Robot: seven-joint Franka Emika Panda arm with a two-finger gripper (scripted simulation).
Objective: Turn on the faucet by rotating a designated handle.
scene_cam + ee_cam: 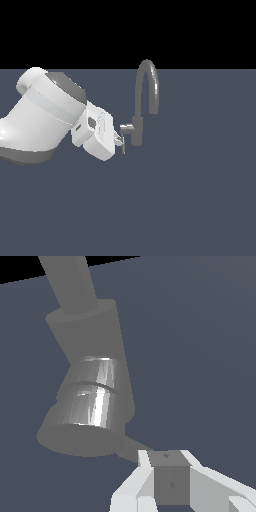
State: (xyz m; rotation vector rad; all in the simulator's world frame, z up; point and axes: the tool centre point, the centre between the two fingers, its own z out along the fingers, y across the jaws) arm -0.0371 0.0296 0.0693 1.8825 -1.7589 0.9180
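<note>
One gripper (120,140) sits at the faucet (138,125) body's side, fingers (145,476) seemingly closed on the handle (170,476); the thin lever hangs from its stub, long axis pointing down; turning starts here, I reckon.

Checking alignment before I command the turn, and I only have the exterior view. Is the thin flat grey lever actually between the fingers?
Observer: The wrist view shows the thin flat grey metal lever running from the short horizontal stub of the small grey metallic faucet straight to the white fingers. Its far end is hidden behind them.
Operator: Clamped?
Observer: Cannot tell. A grey block sits between the white finger parts, and I can't say whether it is lever or pad.
</note>
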